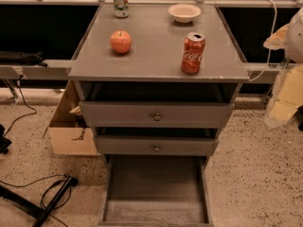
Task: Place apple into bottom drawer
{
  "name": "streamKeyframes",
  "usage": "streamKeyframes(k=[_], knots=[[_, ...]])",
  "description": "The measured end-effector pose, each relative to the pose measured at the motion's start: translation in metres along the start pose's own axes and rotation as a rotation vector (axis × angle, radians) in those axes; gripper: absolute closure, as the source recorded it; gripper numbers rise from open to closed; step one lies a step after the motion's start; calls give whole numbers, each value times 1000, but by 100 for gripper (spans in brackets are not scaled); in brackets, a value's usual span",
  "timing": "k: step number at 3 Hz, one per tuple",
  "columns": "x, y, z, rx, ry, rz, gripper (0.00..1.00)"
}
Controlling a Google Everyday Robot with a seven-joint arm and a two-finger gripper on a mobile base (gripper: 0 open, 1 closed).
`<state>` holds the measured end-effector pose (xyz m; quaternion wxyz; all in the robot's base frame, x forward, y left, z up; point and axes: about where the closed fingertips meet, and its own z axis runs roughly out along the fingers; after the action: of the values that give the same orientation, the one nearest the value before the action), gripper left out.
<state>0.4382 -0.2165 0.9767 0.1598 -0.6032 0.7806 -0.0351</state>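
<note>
The apple (121, 41) stands on the grey cabinet top (156, 60), left of centre and well apart from the red Coca-Cola can (193, 53) near the front right. A white bowl (184, 12) and a second can (120, 2) sit along the back. The bottom drawer (155, 212) is pulled out (bare plank floor showing). The gripper (285, 98) hangs at the right edge, beside the cabinet.

A cabinet (156, 56) stands in the middle of the view; on its top, the apple (121, 41) sits left of centre, a cola can (193, 53) front right, a bowl (184, 13) back right, a second can (120, 2) behind the apple; below, two upper drawers (156, 115) jut slightly out; the bottom drawer (155, 183) is pulled farthest forward; a cardboard box (71, 136) sits on the floor left of the cabinet; the gripper (283, 100) hangs at the right edge, apart from the cabinet.
</note>
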Motion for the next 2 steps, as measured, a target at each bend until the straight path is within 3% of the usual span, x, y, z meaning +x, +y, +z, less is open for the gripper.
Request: streamKeyframes(k=[1, 2], knots=[[0, 0, 0, 0, 0, 0, 0], [-26, -34, 15, 19, -112, 72, 0]])
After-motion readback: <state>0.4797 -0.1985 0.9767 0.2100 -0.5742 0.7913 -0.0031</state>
